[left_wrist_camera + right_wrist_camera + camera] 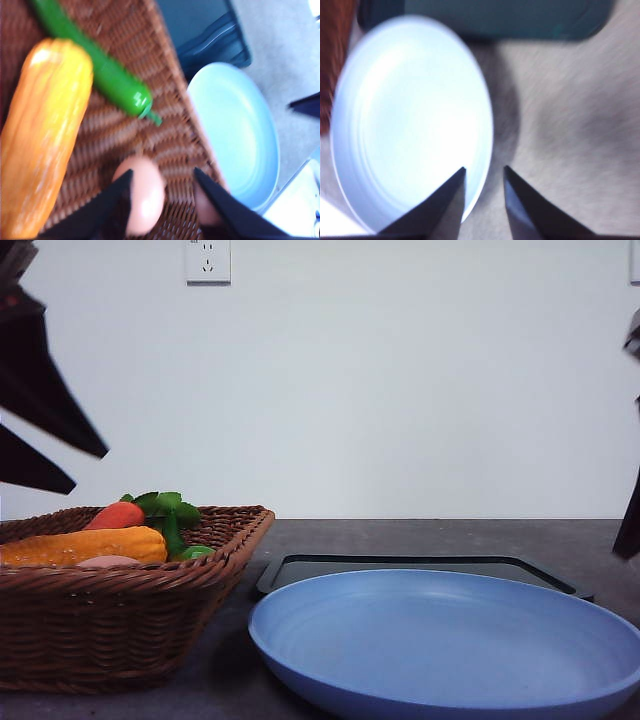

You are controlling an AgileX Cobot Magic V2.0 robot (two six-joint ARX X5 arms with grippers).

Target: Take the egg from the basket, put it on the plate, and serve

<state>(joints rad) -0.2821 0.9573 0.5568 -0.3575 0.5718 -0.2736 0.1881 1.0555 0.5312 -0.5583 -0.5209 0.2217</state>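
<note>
The reddish-brown egg [145, 197] lies on the woven floor of the wicker basket [170, 130], beside the corn cob [45, 130]. In the front view a sliver of the egg [108, 561] peeks over the rim of the basket [120, 620]. My left gripper [163, 170] hangs open just above the egg, one finger on each side, touching nothing; from the front it [88, 470] shows high over the basket. The light-blue plate [450, 650] sits empty right of the basket. My right gripper [484, 168] is open and empty above the rim of the plate [410, 120].
The basket also holds a carrot [115, 515], a green pepper [112, 82] and a pinkish thing [205, 207] half hidden behind a finger. A flat black tray [400, 568] lies behind the plate. A dark part of the right arm [630, 515] is at the right edge.
</note>
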